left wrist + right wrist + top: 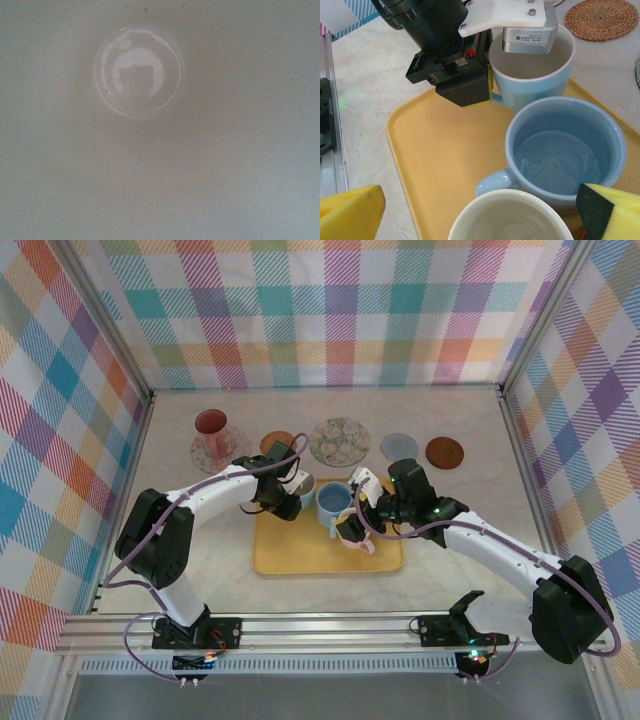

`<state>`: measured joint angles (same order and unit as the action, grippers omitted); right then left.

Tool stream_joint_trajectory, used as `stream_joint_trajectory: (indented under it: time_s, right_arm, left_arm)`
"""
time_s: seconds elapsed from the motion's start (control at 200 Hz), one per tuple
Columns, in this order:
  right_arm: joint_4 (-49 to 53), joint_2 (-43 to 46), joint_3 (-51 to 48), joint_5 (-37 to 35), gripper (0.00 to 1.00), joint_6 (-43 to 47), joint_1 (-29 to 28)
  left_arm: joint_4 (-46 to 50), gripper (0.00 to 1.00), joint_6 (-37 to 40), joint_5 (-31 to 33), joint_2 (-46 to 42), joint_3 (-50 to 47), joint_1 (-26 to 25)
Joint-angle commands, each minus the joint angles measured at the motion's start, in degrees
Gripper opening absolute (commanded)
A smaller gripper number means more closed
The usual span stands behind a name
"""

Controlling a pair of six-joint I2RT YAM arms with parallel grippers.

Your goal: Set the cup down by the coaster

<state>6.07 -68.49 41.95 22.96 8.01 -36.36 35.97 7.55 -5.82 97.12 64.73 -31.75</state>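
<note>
Left gripper [492,67] at pale cup [532,95] rim near tray [445,155] back edge; grip unclear. Right gripper [480,215] spread wide, empty, straddling white cup [520,225]; blue mug [565,150] crowds between.

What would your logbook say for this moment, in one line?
left tool: at rim of pale cup, grip unclear | right tool: open, above tray | pale cup: on tray

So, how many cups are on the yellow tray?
3. A pale blue cup at the tray's far edge, a blue mug beside it, a white cup on the mug's near side. The arms could hide another.
</note>
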Motion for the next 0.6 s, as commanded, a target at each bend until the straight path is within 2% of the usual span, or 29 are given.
stream_joint_trajectory:
  time_s: [0.0,0.295,0.595]
  right_arm:
    - [-0.79,0.11,0.6,0.13,0.99,0.87,-0.29]
    - [-0.9,0.03,0.91,0.11,0.99,1.22,-0.25]
    - [-1.84,0.22,0.8,0.07,0.99,0.25,-0.29]
  left_arm:
    - [1.28,0.26,0.53,0.82,0.63,1.47,-0.24]
    - [1.09,0.2,0.45,1.78,0.69,1.72,-0.24]
    - [-0.66,0.08,-1.44,3.1,-0.96,0.6,-0.24]
